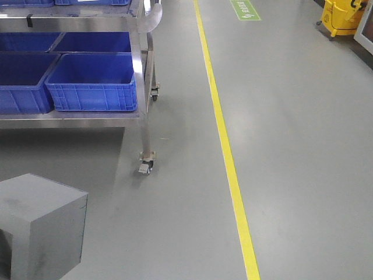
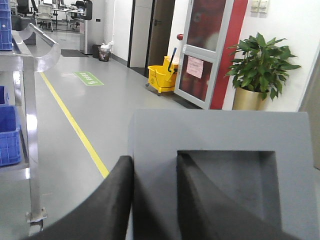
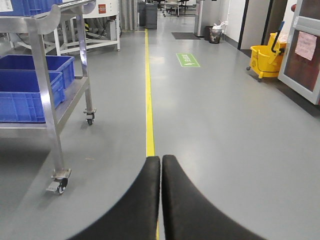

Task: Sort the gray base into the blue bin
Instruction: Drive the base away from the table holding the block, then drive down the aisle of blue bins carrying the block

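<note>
The left gripper [image 2: 154,167] pinches one wall of the gray base [image 2: 215,130]; the blue bin [image 1: 93,96] lies ahead, about one o'clock from it. The right gripper [image 3: 161,162] is closed, holding nothing.

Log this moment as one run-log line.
left gripper: shut on gray base, fingers straddling recess wall | right gripper: shut, empty | blue bin: on cart shelf, base not in it

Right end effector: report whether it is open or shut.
Shut. On the right end effector the two black fingers meet with no gap, nothing between them.
</note>
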